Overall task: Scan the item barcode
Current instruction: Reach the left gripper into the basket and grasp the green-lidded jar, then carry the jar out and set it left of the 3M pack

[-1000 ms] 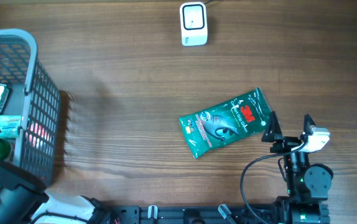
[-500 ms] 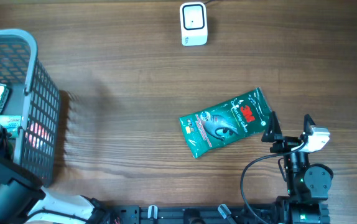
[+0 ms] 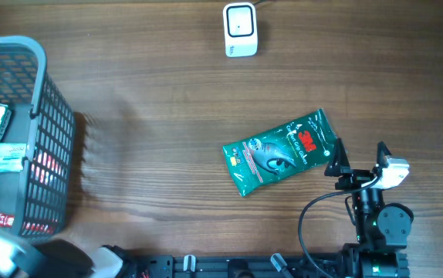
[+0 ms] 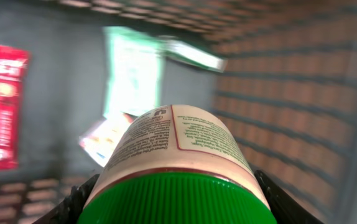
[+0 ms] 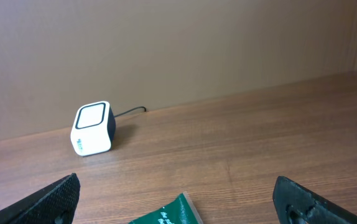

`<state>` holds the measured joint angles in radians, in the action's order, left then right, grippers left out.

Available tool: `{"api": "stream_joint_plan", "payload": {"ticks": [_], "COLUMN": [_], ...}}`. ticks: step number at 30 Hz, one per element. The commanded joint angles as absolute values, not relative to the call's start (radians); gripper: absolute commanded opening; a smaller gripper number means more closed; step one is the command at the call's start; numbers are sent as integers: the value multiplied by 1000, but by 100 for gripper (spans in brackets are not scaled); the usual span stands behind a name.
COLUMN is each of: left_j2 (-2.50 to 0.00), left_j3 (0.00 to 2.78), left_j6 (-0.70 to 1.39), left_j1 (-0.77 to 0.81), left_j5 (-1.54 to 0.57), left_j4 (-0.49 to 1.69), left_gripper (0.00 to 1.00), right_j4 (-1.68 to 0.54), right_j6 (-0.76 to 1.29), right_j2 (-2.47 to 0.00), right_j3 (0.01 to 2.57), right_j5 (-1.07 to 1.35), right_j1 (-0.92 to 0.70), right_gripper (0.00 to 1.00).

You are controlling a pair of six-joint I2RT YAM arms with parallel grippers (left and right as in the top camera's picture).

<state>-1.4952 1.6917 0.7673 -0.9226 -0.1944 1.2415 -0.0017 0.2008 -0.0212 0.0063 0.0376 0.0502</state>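
The left gripper [image 4: 175, 202] is up above the grey mesh basket [image 3: 45, 85], and its jaws pinch a white bottle [image 4: 172, 140] from both sides at the green cap [image 4: 178, 196]. The printed label faces up and points away from the jaws. Beyond the bottle, on the basket floor, lie a red sachet [image 4: 3, 106] and some pale packets, which are blurred. I judge the task to be at an early step. The item is gripped and lifted out of the basket, but not yet shown to the barcode scanner [image 3: 240, 29]. The scanner stands on the table [image 3: 167, 116], well apart from both grippers. What is left is to carry the bottle to the scanner and turn the barcode to its window. I cannot see where the barcode is. The right gripper [image 3: 359, 153] has its jaws spread wide and holds nothing. A green 3M packet [image 3: 279, 152] lies just in front of it, but I cannot tell whether it was scanned.
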Motion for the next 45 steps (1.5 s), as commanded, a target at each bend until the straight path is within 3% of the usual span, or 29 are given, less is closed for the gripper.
{"api": "stream_joint_plan", "payload": {"ticks": [1,4,6,11,15,26,37,40,41,45], "left_j2": [-1339,-1230,-1158,-1159,-1215,-1523,-1855,-1864,-1858,-1794], "left_j3": [1723,1723,1723,1707,1644,1359,1247,1250,1257,1451], "left_j6": [736,736,736,737,741,740,740,739,739,645], "left_j1": [-880,-773,-611,-134,71,402,528,549,552,538], "left_j5": [-431,-472,-461,-150,-81,-27,-27,32,55,65], "left_j4": [1250,1251,1266,1431,1426,1184,879,863,869,1042], "left_gripper": [48,48,49,49,50,50,55,71,100,100], "right_j4": [1,1,1,1,1,1,1,1,1,1], "right_j6": [210,210,210,210,210,210,210,210,210,210], "right_j2": [-14,-14,-14,-14,-14,-14,-14,-14,-14,-14], "right_j3": [5,5,5,5,5,5,5,5,5,5], "right_j5": [45,46,46,46,46,46,46,46,46,46], "right_j1": [47,47,47,47,47,47,47,47,47,47], "right_gripper": [100,100,100,100,100,100,100,100,100,100]}}
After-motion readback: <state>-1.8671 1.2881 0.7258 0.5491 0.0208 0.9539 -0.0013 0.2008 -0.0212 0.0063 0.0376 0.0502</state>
